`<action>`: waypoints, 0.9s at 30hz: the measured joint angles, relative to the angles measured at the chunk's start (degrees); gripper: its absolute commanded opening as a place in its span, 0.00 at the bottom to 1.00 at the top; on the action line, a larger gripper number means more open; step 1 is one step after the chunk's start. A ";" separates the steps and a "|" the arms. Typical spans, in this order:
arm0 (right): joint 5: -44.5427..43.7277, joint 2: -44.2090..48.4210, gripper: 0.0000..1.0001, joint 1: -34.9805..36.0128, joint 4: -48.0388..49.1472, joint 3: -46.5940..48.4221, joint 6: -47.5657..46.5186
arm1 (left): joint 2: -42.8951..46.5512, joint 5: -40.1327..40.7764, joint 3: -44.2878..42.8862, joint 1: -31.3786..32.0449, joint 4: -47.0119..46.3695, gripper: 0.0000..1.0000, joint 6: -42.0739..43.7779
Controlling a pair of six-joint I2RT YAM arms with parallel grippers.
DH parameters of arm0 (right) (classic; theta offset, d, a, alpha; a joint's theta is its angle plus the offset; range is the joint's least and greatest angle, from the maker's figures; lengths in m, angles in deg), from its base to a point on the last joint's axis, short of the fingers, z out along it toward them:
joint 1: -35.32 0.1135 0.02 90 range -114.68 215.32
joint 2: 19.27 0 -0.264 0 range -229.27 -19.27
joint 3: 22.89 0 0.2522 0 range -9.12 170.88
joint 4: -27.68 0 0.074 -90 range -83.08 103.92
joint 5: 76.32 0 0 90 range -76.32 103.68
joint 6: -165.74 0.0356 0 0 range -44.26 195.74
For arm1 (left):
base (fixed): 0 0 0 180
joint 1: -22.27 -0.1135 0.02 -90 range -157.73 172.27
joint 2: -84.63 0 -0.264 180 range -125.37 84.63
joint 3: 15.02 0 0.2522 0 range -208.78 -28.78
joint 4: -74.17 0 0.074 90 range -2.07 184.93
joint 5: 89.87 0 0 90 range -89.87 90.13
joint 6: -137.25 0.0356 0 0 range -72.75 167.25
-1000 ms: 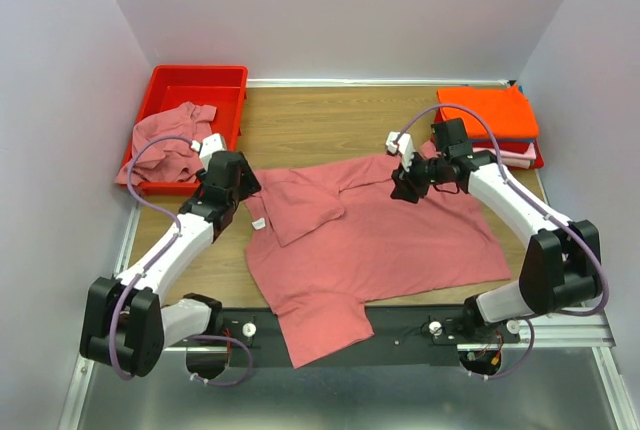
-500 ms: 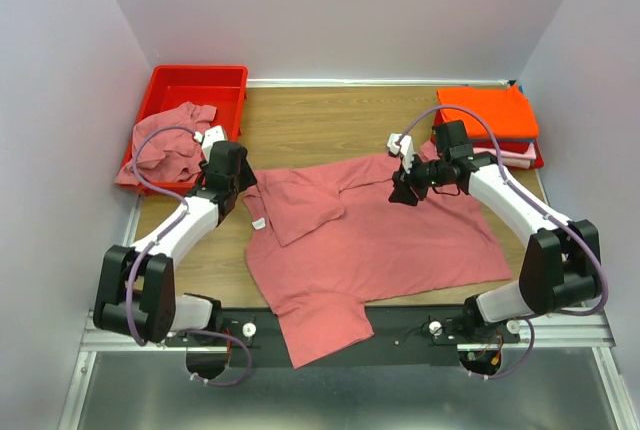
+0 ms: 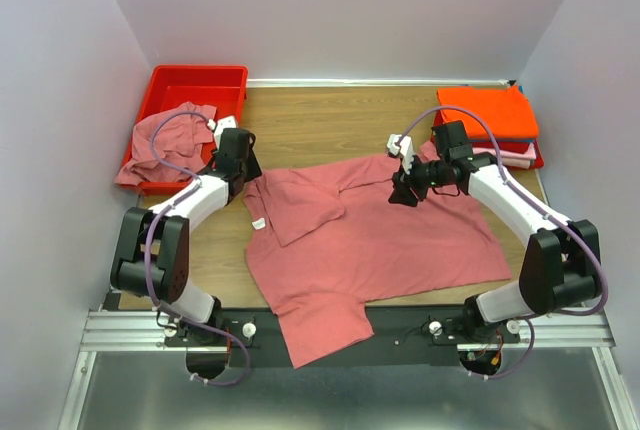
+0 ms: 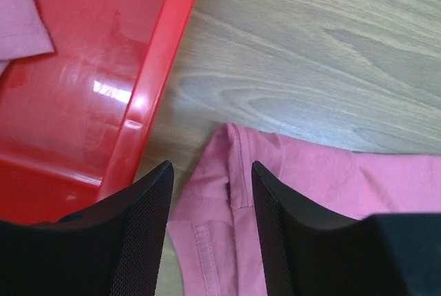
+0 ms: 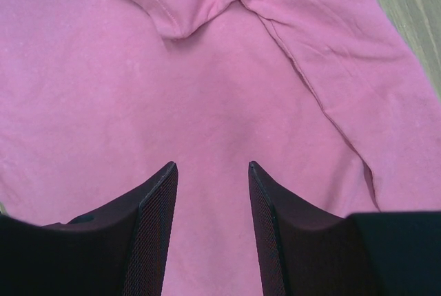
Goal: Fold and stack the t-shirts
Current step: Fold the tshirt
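Soft, even light fell from above. In the overhead view the pale walls carried a faint lilac cast, and shadows on the light wooden table were weak. In the left wrist view a white glare patch sat on the glossy floor of the red plastic bin, whose right wall shaded the wood beside it. The large dusty rose-pink t-shirt looked flat-lit and slightly soft, its seams legible.
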State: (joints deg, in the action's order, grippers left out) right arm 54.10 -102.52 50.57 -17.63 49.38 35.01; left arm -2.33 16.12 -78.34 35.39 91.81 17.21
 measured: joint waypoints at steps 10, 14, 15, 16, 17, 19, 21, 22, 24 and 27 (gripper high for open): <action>0.00 -0.11 0.53 -0.11 0.00 -0.09 -0.02 | -6.36 -1.18 -4.50 0.85 -0.61 0.54 0.90; 0.00 -0.11 0.53 -0.11 0.00 -0.13 -0.04 | -8.57 -1.18 -5.40 1.25 -0.68 0.52 0.94; 0.00 -0.11 0.53 -0.13 0.00 -0.15 -0.04 | -9.22 -1.18 -5.46 1.31 -0.68 0.52 0.94; 0.00 -0.11 0.53 -0.15 0.00 -0.17 -0.04 | -9.66 -1.18 -5.55 1.46 -0.68 0.52 0.94; 0.00 -0.11 0.53 -0.22 0.00 -0.17 -0.07 | -10.05 -1.18 -5.62 1.57 -0.66 0.49 0.94; 0.00 -0.13 0.53 -0.26 0.00 -0.20 -0.07 | -10.91 -1.18 -5.79 1.64 -0.66 0.40 0.98; 0.00 -0.13 0.53 -0.26 0.00 -0.20 -0.07 | -11.58 -1.14 -5.88 1.75 -0.63 0.40 0.87; 0.00 -0.13 0.53 -0.26 0.00 -0.20 -0.07 | -11.74 -1.14 -5.90 1.75 -0.63 0.40 0.90; 0.04 -0.11 0.53 -0.31 0.00 -0.20 -0.07 | -12.28 -1.11 -5.92 1.84 -0.63 0.33 0.87; 0.07 -0.13 0.53 -0.37 0.00 -0.20 -0.07 | -12.59 -0.94 -5.92 1.90 -0.57 0.21 0.83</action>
State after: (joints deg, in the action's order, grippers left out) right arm 54.17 -102.65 50.20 -17.63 49.18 34.94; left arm -14.92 15.18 -84.27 37.29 91.24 18.04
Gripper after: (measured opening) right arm 0.530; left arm 0.280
